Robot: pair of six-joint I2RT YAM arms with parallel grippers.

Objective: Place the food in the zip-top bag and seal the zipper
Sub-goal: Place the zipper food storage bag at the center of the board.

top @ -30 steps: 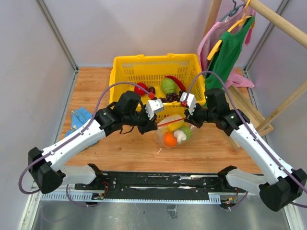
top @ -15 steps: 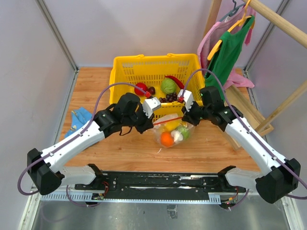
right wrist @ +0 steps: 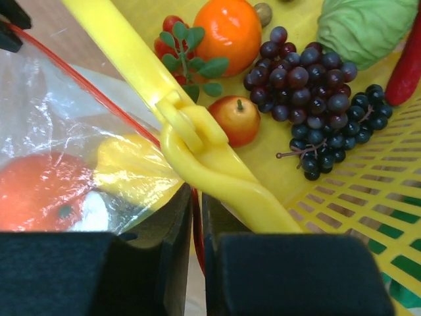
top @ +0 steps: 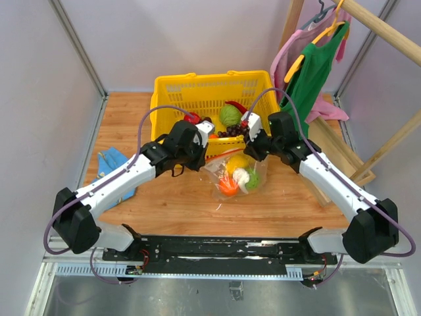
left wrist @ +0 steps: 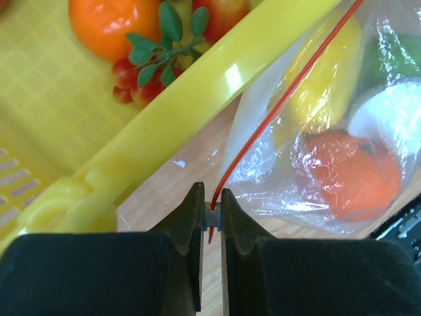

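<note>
Zip-top bag point(top: 235, 172), food point(top: 230, 186) inside, at frame centre, touching yellow basket point(top: 210, 89) near rim. Clamped on zipper point(left wrist: 283, 105) end piece with left gripper point(left wrist: 212, 220); pinching strip's other end with right gripper point(right wrist: 196, 204). Risk: snagging on basket handle point(left wrist: 197, 92), slipping from thin pinch, seal left gapped.

See-through zip-top bag point(top: 214, 172) with a thin red-orange zipper point(left wrist: 284, 104). Orange, yellow, green and white food point(left wrist: 352, 174). Yellow lattice-patterned basket point(top: 197, 92).

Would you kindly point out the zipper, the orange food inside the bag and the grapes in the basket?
zipper point(left wrist: 289, 92), left wrist view, middle of the red strip.
orange food point(left wrist: 352, 174), left wrist view, centre of its rounded body.
grapes point(right wrist: 316, 99), right wrist view, middle of the bunch.
</note>
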